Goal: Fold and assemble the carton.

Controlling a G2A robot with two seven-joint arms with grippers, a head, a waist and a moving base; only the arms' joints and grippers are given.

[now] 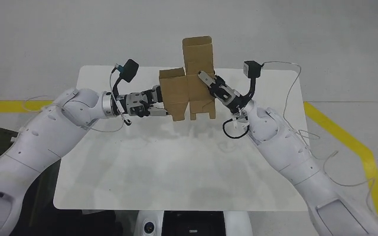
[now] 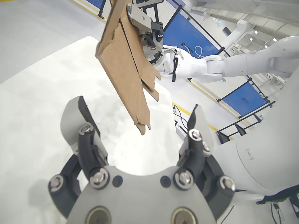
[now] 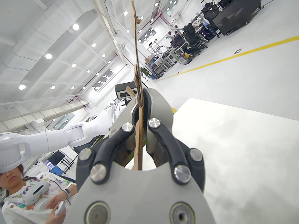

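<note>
While the bench point(image 1: 177, 177) sits clear under the carton point(image 1: 188, 88), one grip carries the whole blank. The carton hangs in the air, roughly upright and pressed flat, with flaps sticking out above and below its body panels. My read is that the task is at an early stage and the step in hand is popping the flat blank into a tube.

The right fingers point(image 3: 158, 108) are clamped on the carton's edge nearest the right arm, and both layers look pinched together. The left fingers point(image 2: 81, 110) are spread wide and empty. They sit just beside the carton's opposite edge, with its lower corner lined up between them and no contact.

To do it well:
- Bring the left fingers onto a body panel near a crease, not onto a flap, because flaps will just hinge.
- Take one layer only if possible. Pinching both keeps it flat.
- Keep the right clamp firm and push across the creases so the blank squares up.
- The right grip on both layers may block opening, so expect a regrip.
- The edge has a ragged nick point(image 2: 114, 38). Keep load off it, as it's a likely tear start.
</note>
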